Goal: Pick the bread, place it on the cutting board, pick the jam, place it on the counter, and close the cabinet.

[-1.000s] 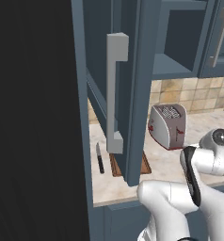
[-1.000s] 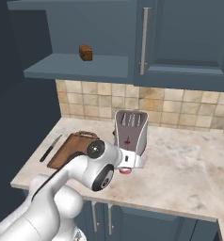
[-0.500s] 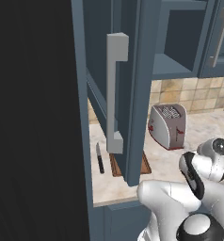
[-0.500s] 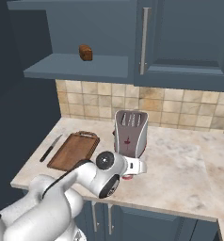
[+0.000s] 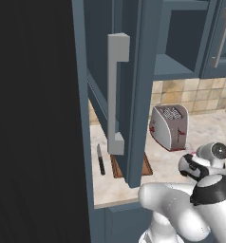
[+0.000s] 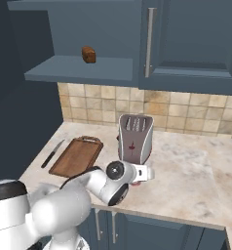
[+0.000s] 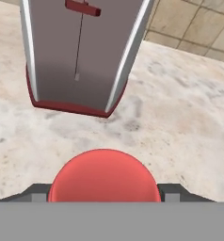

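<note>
I see the jam (image 7: pixel 104 175) at bottom centre of the hand view, red round top sitting between the two finger tips (image 7: pixel 35 192), so the gripper (image 7: pixel 104 194) reads as clamped around the jar, low over the counter (image 7: pixel 180 117). Toaster (image 7: pixel 81 52) fills the upper left just beyond it, red lever and base, no readable lettering. In the right base view the bread (image 6: pixel 88 54) is upper left on the shelf of the cabinet (image 6: pixel 79 68), cutting board (image 6: pixel 76 156) left of centre, knife (image 6: pixel 52 153) beside it. Cabinet door (image 5: pixel 134 90) stands open.
</note>
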Available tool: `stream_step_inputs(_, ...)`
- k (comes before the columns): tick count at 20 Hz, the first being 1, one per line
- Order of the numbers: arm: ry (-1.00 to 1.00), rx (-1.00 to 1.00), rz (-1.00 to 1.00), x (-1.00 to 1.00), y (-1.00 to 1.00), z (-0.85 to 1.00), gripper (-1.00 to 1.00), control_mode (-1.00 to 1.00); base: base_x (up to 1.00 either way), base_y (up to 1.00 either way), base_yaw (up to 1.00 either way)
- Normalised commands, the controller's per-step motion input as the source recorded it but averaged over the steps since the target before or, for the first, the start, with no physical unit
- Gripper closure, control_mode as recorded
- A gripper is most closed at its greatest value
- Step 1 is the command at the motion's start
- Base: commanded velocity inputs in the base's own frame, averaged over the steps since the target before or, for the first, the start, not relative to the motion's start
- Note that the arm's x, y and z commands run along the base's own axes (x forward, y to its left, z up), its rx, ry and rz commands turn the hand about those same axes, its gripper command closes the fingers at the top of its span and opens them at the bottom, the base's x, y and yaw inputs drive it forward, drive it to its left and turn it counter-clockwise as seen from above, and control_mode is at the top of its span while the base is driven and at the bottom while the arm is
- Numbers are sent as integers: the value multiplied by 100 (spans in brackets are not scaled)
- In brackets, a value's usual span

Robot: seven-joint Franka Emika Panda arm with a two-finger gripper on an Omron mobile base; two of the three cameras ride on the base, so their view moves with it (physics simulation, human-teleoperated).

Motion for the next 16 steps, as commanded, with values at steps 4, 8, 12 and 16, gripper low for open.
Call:
stream_step_inputs(4,0,1,1,36,-6,-7,100,-100,0,0,0)
stream_step_inputs(8,4,2,1,23,0,-1,100,-100,0,0,0)
stream_step_inputs(12,6,2,2,6,0,-4,100,-100,0,0,0)
stream_step_inputs(16,9,3,3,0,0,0,100,-100,0,0,0)
